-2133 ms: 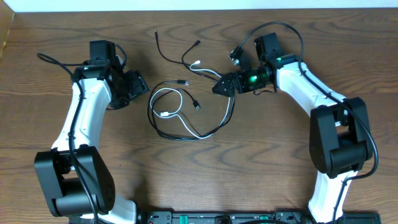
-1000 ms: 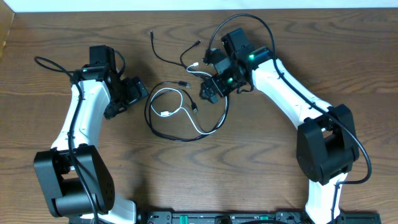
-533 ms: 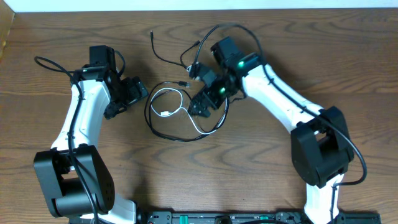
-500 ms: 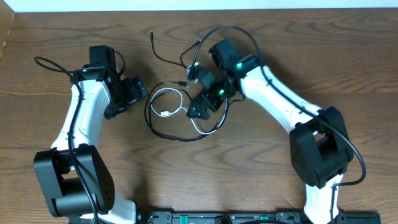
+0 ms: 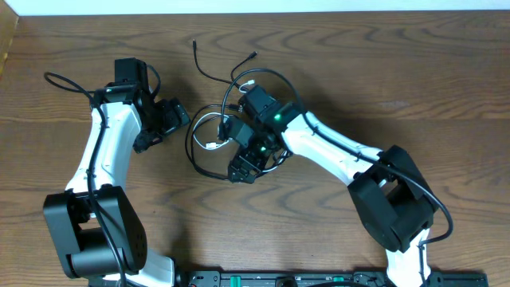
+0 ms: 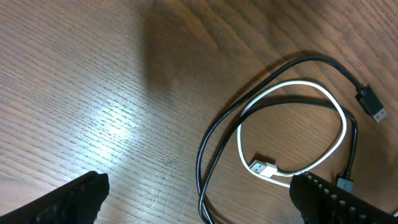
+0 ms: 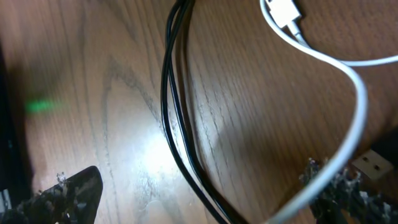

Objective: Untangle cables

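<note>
The cables lie in a loose pile at mid-table. A white cable (image 5: 204,118) loops inside a black cable loop (image 5: 191,151). Another thin black cable (image 5: 199,65) lies farther back. My right gripper (image 5: 241,172) is open and low over the front of the pile. In the right wrist view its fingers (image 7: 205,200) straddle a doubled black cable (image 7: 174,118), with the white cable (image 7: 351,81) by the right finger. My left gripper (image 5: 177,116) is open and empty at the pile's left. Its wrist view (image 6: 199,205) shows the white cable (image 6: 292,87) with its plug (image 6: 264,168), and the black cable (image 6: 214,134).
A black plug end (image 5: 254,56) lies behind the right arm. The thicker black cords of the arms (image 5: 263,73) (image 5: 60,78) arch over the right wrist and beside the left arm. The table's back edge (image 5: 255,11) meets a white wall.
My right arm has swung left and toward the front, from behind the pile to low over its front part. My left gripper shifted slightly earlier, then stayed still.
</note>
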Motion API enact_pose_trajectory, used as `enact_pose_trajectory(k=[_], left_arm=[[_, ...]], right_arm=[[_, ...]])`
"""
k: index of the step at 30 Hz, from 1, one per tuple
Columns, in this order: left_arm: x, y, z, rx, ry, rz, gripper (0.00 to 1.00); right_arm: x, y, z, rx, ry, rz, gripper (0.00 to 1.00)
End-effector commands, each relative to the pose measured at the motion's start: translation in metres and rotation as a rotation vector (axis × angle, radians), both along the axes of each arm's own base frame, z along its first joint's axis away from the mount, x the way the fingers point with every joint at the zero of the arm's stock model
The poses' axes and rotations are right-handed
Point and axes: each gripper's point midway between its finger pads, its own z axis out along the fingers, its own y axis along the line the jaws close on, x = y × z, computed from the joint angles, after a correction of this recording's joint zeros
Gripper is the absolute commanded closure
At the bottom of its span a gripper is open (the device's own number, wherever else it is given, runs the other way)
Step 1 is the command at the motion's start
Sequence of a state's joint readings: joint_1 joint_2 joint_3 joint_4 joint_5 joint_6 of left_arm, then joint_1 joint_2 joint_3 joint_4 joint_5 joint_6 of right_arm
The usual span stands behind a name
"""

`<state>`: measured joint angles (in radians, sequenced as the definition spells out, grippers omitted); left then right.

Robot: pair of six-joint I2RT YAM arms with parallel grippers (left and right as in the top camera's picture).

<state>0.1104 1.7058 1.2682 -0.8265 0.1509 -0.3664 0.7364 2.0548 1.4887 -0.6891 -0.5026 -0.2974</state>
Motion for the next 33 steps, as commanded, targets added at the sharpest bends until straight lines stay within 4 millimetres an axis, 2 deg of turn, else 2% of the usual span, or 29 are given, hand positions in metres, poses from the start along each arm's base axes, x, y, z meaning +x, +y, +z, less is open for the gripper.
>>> enact_pose_trajectory(k=[1, 25, 33], left_arm=[[-0.003, 0.003, -0.004, 0.011, 0.016, 0.005, 0.02], [-0.003, 0.003, -0.004, 0.011, 0.016, 0.005, 0.02], [-0.003, 0.003, -0.004, 0.011, 0.016, 0.005, 0.02]], right_arm=[[0.001, -0.002, -0.005, -0.022, -0.022, 0.004, 0.01], [0.011, 0.006, -0.001, 0.014, -0.069, 0.001, 0.01], [0.022, -0.001, -0.006, -0.036, -0.121, -0.025, 0.01]])
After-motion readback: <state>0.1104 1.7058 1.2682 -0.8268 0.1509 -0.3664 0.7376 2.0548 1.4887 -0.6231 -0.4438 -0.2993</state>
